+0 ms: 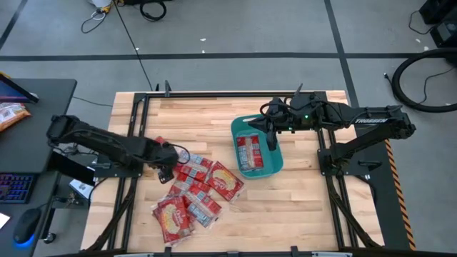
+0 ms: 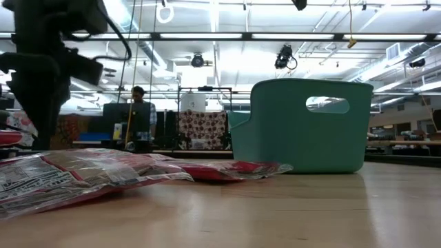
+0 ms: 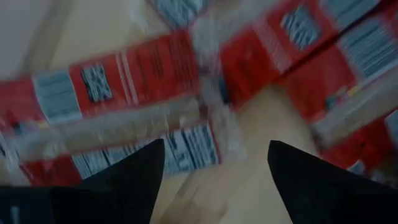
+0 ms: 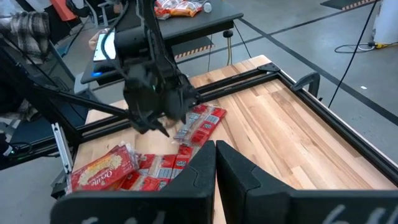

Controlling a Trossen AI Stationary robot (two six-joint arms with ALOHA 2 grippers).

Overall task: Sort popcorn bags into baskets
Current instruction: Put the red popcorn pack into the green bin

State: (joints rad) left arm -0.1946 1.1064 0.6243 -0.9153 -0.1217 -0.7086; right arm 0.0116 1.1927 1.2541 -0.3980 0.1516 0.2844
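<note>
Several red popcorn bags [image 1: 202,191] lie flat in a loose pile on the wooden table, left of centre; they also show in the low view [image 2: 103,176]. My left gripper [image 1: 166,171] points down over the pile's left edge, open, its fingers [image 3: 134,177] standing above the bags [image 3: 124,78] with nothing between them. The teal basket [image 1: 276,165] stands right of the pile, with a red popcorn bag [image 1: 250,151] lying inside it. My right gripper [image 1: 272,140] hangs shut above the basket, holding nothing.
An orange snack bag [image 1: 11,114] lies on the dark side table at the left, beside a keyboard and a mouse. Black frame rails [image 1: 136,121] run along the table's left and right sides. A person [image 2: 140,110] stands in the room beyond the table.
</note>
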